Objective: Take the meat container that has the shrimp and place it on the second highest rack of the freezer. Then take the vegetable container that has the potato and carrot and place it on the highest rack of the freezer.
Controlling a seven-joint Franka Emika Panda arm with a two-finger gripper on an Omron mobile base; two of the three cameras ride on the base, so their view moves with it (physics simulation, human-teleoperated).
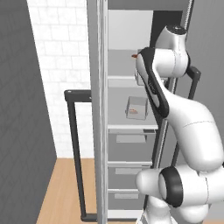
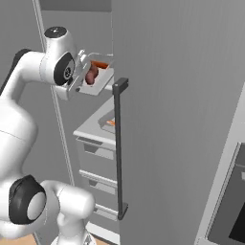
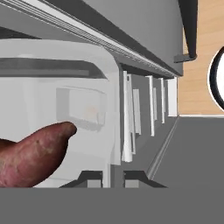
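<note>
Right base view: pincer [image 2: 80, 82] grips the vegetable tray [image 2: 98, 76], potato [image 2: 91, 74] aboard, tilted at upper left, bound for the freezer's [image 1: 127, 65] top rack.

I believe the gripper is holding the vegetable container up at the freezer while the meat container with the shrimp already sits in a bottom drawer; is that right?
Not quite. The meat container sits on an open shelf above the drawers, not in a drawer; the left base view shows it. The rest holds: the gripper is shut on the vegetable container, with the potato in it, up at the freezer.
</note>
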